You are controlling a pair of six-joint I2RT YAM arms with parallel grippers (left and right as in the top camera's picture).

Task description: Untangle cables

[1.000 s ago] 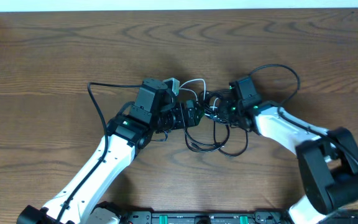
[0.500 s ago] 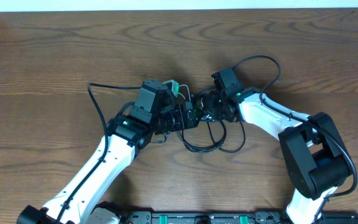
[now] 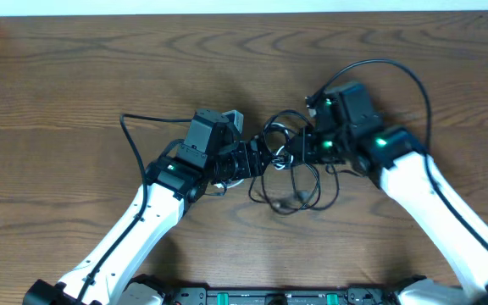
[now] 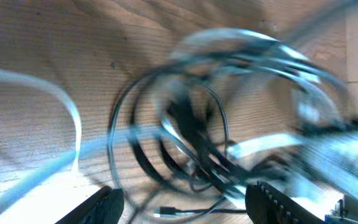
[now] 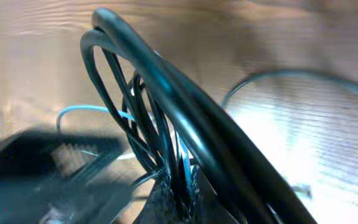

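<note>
Cables (image 3: 291,178) hang in one tangled clump above the middle of the table (image 3: 74,68), between the two grippers; no cord lies apart from the rest. Right gripper (image 3: 313,146) is clamped on several loops of the clump, pinched between its fingers in the wrist view. Left gripper (image 3: 259,158) stands with jaws apart at the clump's left edge, gripping nothing visible. Judgement: untangling barely begun; all the separating remains.

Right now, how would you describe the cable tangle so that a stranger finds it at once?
Above the wooden table, look at the middle, where the left pincer and the right pincer face each other. The cables bunch between them, with loops hanging toward the robot's base. They are thinner than the black wires that loop off the robot.
</note>
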